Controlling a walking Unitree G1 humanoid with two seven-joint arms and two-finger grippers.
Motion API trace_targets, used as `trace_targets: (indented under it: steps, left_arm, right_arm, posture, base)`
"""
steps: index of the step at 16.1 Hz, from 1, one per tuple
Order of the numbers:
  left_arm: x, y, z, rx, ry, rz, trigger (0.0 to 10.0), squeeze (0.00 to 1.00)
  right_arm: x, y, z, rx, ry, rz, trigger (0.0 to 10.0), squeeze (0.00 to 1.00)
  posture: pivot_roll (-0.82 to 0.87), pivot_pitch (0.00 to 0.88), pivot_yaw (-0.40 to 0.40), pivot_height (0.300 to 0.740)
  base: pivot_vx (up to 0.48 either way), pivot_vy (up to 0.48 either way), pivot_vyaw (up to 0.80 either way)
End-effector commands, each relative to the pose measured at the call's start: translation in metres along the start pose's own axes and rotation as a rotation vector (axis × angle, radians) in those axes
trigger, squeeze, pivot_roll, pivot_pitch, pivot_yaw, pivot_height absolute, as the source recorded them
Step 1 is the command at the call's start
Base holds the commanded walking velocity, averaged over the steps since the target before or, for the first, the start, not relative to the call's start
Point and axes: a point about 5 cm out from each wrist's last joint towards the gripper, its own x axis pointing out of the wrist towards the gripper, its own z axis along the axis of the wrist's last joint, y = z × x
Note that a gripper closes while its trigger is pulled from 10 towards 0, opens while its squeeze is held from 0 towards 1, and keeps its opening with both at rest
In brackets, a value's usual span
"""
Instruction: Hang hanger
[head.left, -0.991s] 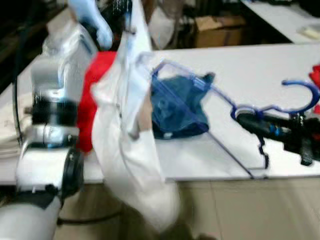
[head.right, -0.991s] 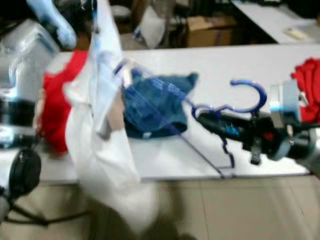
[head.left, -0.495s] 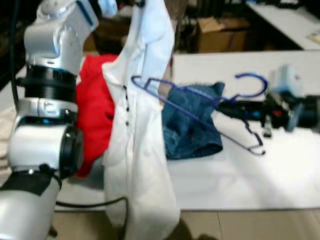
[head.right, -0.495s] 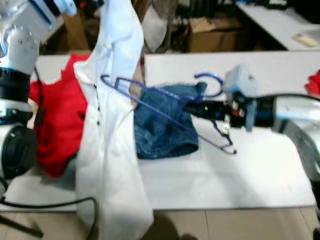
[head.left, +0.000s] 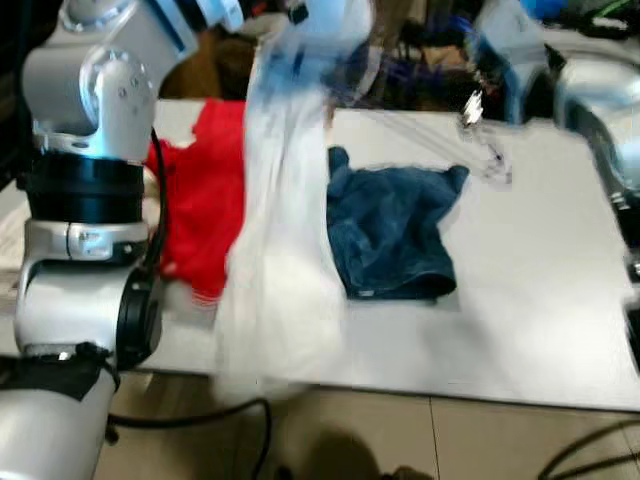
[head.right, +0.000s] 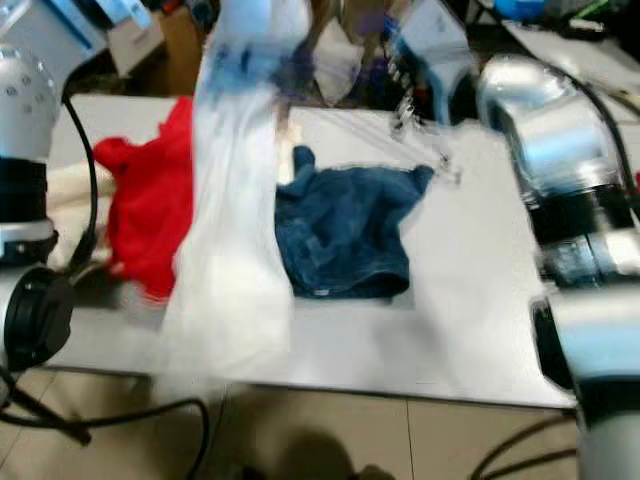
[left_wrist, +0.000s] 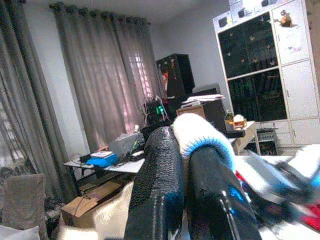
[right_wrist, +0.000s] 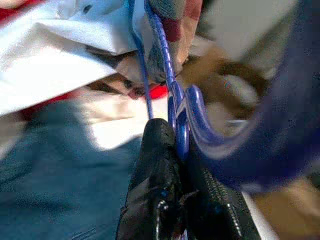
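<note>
A white shirt (head.left: 285, 230) hangs blurred from the top of the picture down past the table's front edge. My raised left gripper (left_wrist: 182, 145) is shut on a fold of this white cloth. A blue wire hanger (right_wrist: 172, 85) is held at the base of its hook by my right gripper (right_wrist: 177, 135), which is shut on it. The hanger's arm runs into the shirt's open collar (right_wrist: 75, 35). My right arm (head.left: 570, 85) reaches in high at the back right.
A blue denim garment (head.left: 395, 235) lies in the middle of the white table (head.left: 540, 300). A red garment (head.left: 205, 215) lies at its left, behind the shirt. A black cable (head.left: 190, 420) runs over the tiled floor in front of the table.
My right arm has moved the hanger toward the shirt's collar. The shirt stays held up by my left gripper. The camera has shifted, and the picture is now blurred.
</note>
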Motion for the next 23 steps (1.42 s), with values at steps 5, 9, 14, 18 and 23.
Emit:
trace_targets:
  steps: [5,9,14,18,23]
  left_arm:
    - [-0.003,0.003,0.036,0.033,-0.207,0.049,10.0,0.0]
    - [-0.009,0.0,-0.005,-0.046,-0.113,0.14,10.0,0.0]
    - [-0.036,-0.024,-0.129,-0.07,0.372,0.334,10.0,0.0]
    - [-0.051,-0.012,-0.162,0.011,0.481,0.498,10.0,0.0]
    - [-0.073,0.012,-0.193,0.059,0.597,0.656,10.0,0.0]
  right_arm:
    - [-0.032,-0.069,0.076,-0.04,-0.398,-0.574,10.0,0.0]
    - [0.005,-0.014,0.002,-0.127,-0.249,-0.217,10.0,0.0]
    - [-0.026,0.058,-0.101,-0.111,-0.077,0.247,10.0,0.0]
    - [-0.06,0.065,-0.121,-0.159,0.006,0.299,10.0,0.0]
    - [-0.101,0.042,-0.085,-0.175,-0.051,0.326,10.0,0.0]
  posture:
    - [-0.09,0.0,0.024,0.74]
    - [-0.11,0.0,0.047,0.74]
    - [-0.13,0.0,0.082,0.74]
    - [-0.15,0.0,0.107,0.74]
    - [-0.16,0.0,0.116,0.74]
  base:
    - [0.0,0.0,0.0]
    - [0.0,0.0,0.0]
    - [0.0,0.0,0.0]
    - [0.0,0.0,0.0]
    - [0.0,0.0,0.0]
